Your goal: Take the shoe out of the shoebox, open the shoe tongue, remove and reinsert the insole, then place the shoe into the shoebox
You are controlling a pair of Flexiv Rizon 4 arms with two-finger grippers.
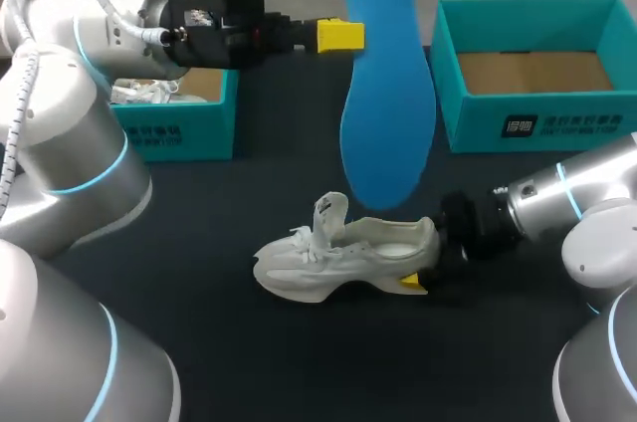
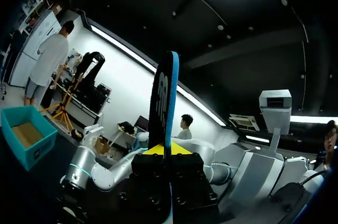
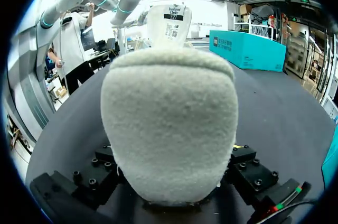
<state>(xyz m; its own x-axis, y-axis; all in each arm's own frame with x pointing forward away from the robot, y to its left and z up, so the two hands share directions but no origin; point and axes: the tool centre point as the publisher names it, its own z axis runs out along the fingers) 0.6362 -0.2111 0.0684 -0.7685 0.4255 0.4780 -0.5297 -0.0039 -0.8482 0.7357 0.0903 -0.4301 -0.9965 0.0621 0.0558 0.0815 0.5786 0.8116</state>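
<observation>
The blue insole (image 1: 388, 133) hangs clear of the shoe, running from the top centre of the head view down to the middle of the frame. Its lower rounded end is just above the white shoe (image 1: 343, 258). The left end effector (image 1: 343, 36) is closed on the insole's upper part. In the left wrist view the insole (image 2: 165, 102) stands edge-on, pinched between the yellow tips of that end effector (image 2: 166, 150). The left arm comes in from the upper left of the head view, its wrist lying roughly level and pointing toward the right. The shoe stands upright on the dark counter (image 1: 249, 362) in the lower middle of the frame, toe to the left and tongue (image 1: 331, 211) raised. The right end effector (image 1: 426, 265) is closed around the shoe's heel, with one yellow tip showing at the near lower side. In the right wrist view the heel (image 3: 169, 129) sits between the black finger mounts. The right arm enters low from the right edge and lies close to the counter. An open teal shoebox (image 1: 532, 123) sits at the upper right, and a second shoebox (image 1: 184, 128) sits at the upper left.
</observation>
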